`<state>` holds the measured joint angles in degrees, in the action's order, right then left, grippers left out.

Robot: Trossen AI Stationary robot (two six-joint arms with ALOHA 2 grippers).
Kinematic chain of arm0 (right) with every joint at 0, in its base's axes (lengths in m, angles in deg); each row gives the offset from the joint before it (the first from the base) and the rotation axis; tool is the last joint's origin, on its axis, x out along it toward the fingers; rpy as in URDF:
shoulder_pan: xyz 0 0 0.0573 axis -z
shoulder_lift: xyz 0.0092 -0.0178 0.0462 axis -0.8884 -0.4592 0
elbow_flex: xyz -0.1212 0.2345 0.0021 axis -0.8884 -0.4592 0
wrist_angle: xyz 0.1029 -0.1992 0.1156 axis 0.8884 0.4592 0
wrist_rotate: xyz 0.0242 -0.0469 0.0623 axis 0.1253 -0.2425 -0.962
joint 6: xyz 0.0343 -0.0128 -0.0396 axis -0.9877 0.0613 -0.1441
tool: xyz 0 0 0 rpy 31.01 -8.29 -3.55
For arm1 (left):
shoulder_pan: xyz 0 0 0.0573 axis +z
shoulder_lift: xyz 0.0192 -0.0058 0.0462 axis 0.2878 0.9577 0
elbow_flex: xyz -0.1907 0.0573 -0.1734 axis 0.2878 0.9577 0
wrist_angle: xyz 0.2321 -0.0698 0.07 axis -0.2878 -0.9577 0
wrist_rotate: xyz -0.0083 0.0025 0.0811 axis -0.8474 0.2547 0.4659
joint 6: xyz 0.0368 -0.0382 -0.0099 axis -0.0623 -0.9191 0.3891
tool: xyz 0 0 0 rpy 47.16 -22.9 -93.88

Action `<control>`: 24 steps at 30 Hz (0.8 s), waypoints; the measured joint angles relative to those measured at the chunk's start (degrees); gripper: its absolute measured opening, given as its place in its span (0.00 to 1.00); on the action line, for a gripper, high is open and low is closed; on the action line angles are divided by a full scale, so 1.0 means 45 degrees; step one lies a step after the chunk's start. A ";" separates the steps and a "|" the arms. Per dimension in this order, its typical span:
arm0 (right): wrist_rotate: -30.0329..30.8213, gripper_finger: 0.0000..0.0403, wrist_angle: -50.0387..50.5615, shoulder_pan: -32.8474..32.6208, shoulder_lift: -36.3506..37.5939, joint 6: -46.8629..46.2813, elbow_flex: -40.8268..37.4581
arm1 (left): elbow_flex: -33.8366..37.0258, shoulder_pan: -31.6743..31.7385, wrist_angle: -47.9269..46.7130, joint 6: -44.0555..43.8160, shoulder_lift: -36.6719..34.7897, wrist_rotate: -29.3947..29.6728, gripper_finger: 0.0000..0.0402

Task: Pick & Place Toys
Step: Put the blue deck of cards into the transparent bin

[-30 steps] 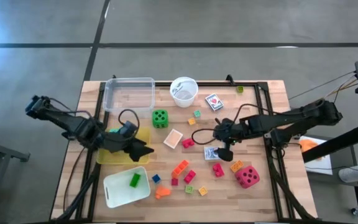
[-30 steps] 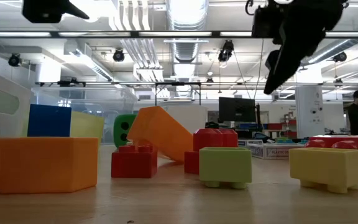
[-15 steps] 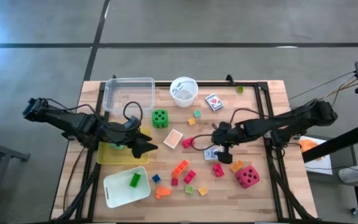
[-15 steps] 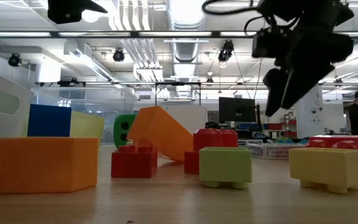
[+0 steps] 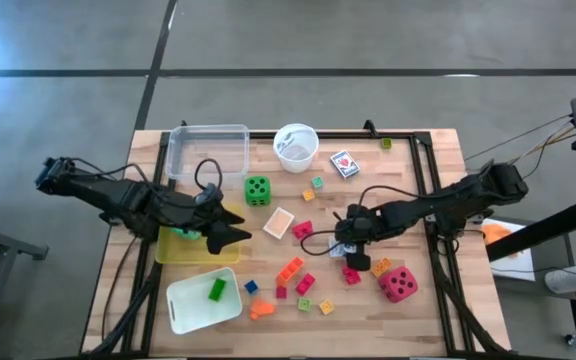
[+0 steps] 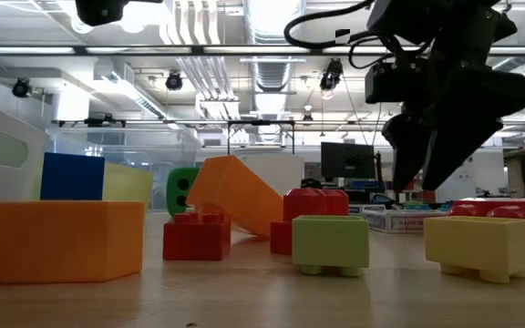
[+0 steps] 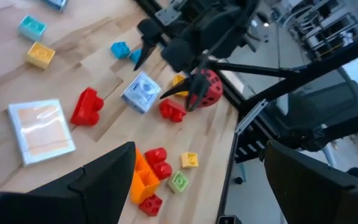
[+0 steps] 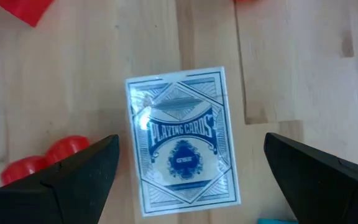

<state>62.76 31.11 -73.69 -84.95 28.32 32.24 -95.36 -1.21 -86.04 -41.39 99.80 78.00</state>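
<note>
Blue playing-card pack [image 8: 182, 144]: flat on counter [image 5: 428, 310], beside red die [image 5: 399, 284]. Right tool [image 5: 354, 246]: jaws wide, has descended directly over pack; grasp likely imminent. Left tool [image 5: 230, 232]: wide, empty, well apart.

Blue card pack [image 8: 183, 144], wrist view: reads "PLAYING CARDS". No other legible txt.

Overhead, tabletop, wrists; all share blue card pack [image 8: 182, 142].
</note>
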 joint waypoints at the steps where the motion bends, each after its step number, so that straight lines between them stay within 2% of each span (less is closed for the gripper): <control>1: 0.0028 0.98 -0.0063 0.0003 0.0000 0.0029 -0.0070 | 0.0000 0.0044 -0.0008 0.0072 -0.0029 -0.0003 0.85; 16: 0.0145 0.98 -0.0725 -0.0254 -0.1561 -0.0051 -0.0232 | 0.0000 0.0511 -0.0140 0.0535 -0.0128 0.0053 0.85; 24: 0.0191 0.98 -0.0913 -0.0240 -0.1810 -0.0067 -0.0171 | 0.0004 0.0618 -0.0239 0.0687 -0.0211 0.0051 0.85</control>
<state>63.62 27.00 -74.77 -93.10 28.02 31.47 -95.34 1.57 -87.11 -38.30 98.85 78.23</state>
